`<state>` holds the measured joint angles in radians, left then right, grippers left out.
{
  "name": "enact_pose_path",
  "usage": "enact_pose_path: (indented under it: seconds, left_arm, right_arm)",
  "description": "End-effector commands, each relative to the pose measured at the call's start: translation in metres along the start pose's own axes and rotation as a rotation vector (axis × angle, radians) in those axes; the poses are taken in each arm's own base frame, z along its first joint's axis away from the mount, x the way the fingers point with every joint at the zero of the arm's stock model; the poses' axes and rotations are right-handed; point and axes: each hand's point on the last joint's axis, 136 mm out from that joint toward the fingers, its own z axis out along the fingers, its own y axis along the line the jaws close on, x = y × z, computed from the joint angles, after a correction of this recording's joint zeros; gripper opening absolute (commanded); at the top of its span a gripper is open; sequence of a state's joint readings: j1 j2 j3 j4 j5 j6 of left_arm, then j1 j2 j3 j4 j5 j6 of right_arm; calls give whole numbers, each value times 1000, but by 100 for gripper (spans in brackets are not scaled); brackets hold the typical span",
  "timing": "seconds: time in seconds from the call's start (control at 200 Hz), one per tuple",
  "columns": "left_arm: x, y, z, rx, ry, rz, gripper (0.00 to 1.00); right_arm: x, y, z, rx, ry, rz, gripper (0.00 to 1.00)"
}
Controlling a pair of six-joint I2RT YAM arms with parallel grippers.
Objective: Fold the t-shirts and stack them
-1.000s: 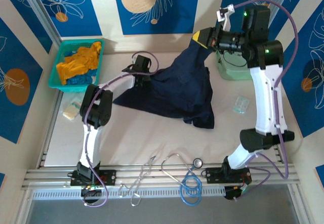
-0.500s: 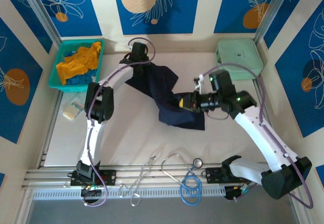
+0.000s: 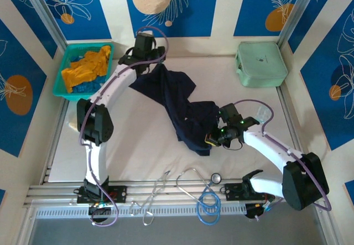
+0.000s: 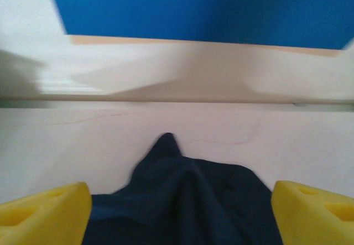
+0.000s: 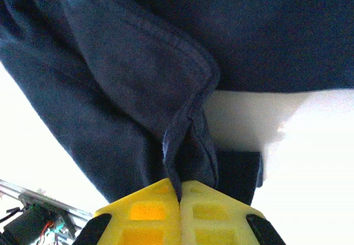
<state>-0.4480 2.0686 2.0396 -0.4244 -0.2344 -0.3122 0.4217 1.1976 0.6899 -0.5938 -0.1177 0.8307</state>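
Since the earlier frames, the right gripper (image 3: pixel 211 140) has come down toward the near side of the table (image 3: pixel 138 145), drawing the hem of the navy t-shirt (image 3: pixel 177 98) with it. The left gripper (image 4: pixel 180 198) has let go at the far end.

Nearest, the right gripper's jaws are pressed together on a pinched fold of navy cloth. The hold appears meant to pull the garment out straight.

The shirt lies as a twisted diagonal band from that grip toward the far left and is not yet flat.

Farther on, the left gripper stands wide, with a finger on either side of a peaked corner resting on the table. This is judged a deliberate release to leave that corner in place.

At far left, the teal basket (image 3: pixel 83 97) holds the mustard-orange shirt (image 3: pixel 88 67) and bright blue shirt (image 3: pixel 91 86), both unfolded. The mint-green case (image 3: pixel 261 63) sits well apart at far right.
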Motion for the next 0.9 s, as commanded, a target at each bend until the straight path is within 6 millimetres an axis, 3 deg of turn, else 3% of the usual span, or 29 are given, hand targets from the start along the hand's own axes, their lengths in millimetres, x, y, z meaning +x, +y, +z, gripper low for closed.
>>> enact_pose_path:
  seconds: [0.0,0.12,0.245,0.465,0.705,0.896]
  left_arm:
    - [56,-75,-1,142,185,226,80]
    - [101,-134,18,216,269,383,77]
    - [145,-155,48,246,335,433,72]
    - [191,-152,90,218,360,517,74]
    - [198,-129,119,46,297,589,75]
    - [200,-128,127,56,290,580,75]
  right_arm:
    - [-5,-12,8,43,-20,41,0]
    - [-5,-14,11,51,-17,49,0]
    - [-5,-15,10,50,-24,52,0]
    - [-2,-16,7,49,-21,51,0]
    - [7,-25,7,56,-17,72,0]
    - [11,-31,9,68,-7,81,0]
